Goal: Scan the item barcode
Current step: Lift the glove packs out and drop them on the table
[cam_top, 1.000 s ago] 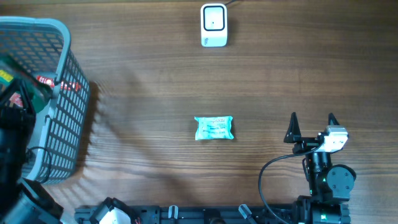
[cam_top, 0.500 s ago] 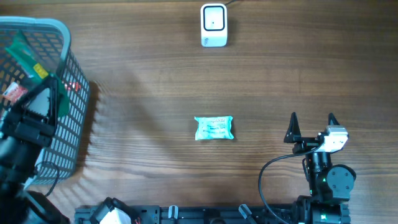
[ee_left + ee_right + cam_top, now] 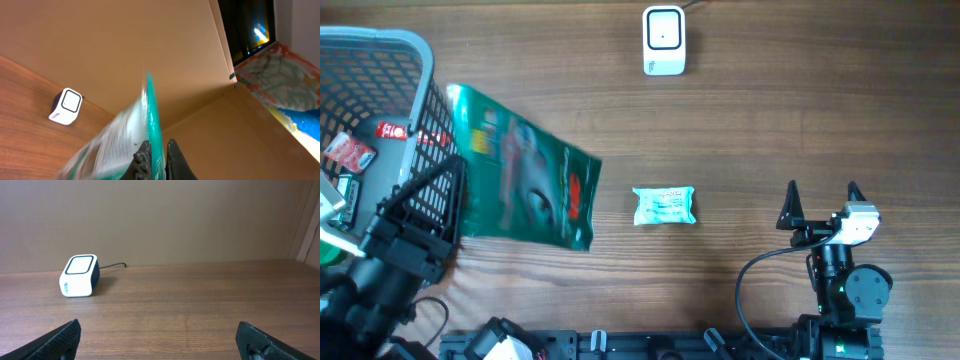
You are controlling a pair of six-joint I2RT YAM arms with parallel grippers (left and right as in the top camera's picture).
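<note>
Left jaws clenched on edge of green pouch (image 3: pixel 520 180), held over tabletop (image 3: pixel 770 120) beside basket (image 3: pixel 380 38), well apart from scanner (image 3: pixel 663 40). Pouch light, floppy, slick film; edge pinch likely lets it sag, swing. Right jaws spread, empty.

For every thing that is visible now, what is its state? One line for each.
Large green foil bag, pinched at one edge by the left tool.
Left tool, shut on the bag.
Right tool, open, empty.
Small teal packet, lying flat, untouched.
White box-shaped scanner, standing, cable attached.
Grey mesh basket, holding several packets.
</note>
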